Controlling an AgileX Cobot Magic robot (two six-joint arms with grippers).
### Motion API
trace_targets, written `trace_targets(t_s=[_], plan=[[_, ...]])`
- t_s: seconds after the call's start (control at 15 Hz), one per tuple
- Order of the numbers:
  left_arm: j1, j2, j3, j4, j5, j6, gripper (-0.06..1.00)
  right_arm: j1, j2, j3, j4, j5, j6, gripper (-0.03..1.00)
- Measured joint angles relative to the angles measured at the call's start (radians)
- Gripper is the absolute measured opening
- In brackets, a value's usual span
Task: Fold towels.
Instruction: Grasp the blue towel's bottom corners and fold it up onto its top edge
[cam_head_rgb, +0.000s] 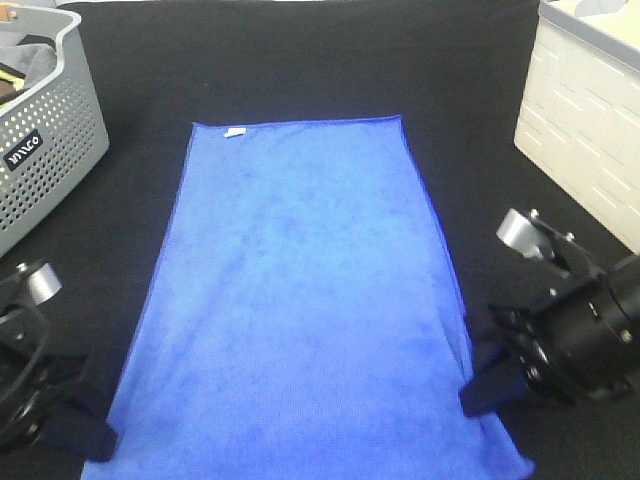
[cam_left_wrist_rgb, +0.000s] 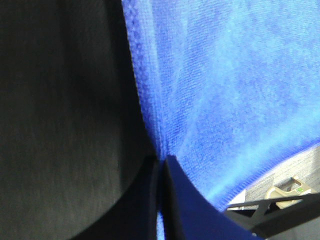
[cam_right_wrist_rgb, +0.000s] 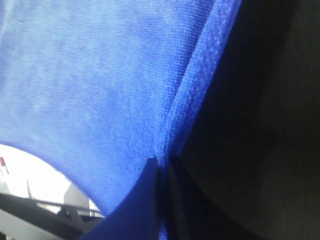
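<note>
I see the towel spread flat and lengthwise on the black surface. It is a single bright blue layer with stitched edges. Its small white tag sits at the far corner on my left side.

The left gripper is at the towel's near left corner. In the left wrist view its two dark fingers are pressed together with the stitched hem caught between them, so it is clenched on the towel. Faint creases fan out across the cloth from that pinch.

The right gripper is on the towel's right long edge, close to the near right corner. The right wrist view shows the same thing: fingers closed tight with the thick folded hem running straight into the nip, so it is grasping the towel as well.

A grey perforated basket stands off the towel's far left corner, clear of the cloth, with some items inside that I cannot make out. A white crate stands off the far right corner, also apart from the towel.
</note>
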Motion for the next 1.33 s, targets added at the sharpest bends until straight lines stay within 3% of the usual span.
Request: trace_targets(t_s=[0.33,0.6,0.8,0.93,1.0,1.2,1.33], plan=[[0.0,-0.167,0.087,-0.032,-0.01,-0.004,0.0,0.0,-0.063,0.104,0.001,-0.023,0.003,0.0],[0.0,-0.117,0.043,-0.093,-0.134,-0.006,0.0,0.0,-0.048,-0.074,-0.015,-0.036,0.015,0.0],[0.0,-0.013,-0.128,-0.086,-0.174,-0.004,0.0,0.0,0.053,-0.278,-0.057,-0.035,0.07,0.0],[0.0,0.112,-0.316,-0.052,-0.191,-0.005,0.0,0.0,0.187,-0.477,-0.107,-0.011,0.123,0.0],[0.0,0.112,-0.316,-0.052,-0.191,-0.005,0.0,0.0,0.187,-0.477,-0.107,-0.011,0.123,0.0],[0.0,0.275,-0.561,-0.027,-0.192,-0.03,0.0,0.0,0.369,-0.735,-0.175,0.031,0.199,0.0],[0.0,0.403,-0.78,0.039,-0.191,-0.081,0.0,0.0,0.504,-0.971,-0.26,0.074,0.289,0.0]])
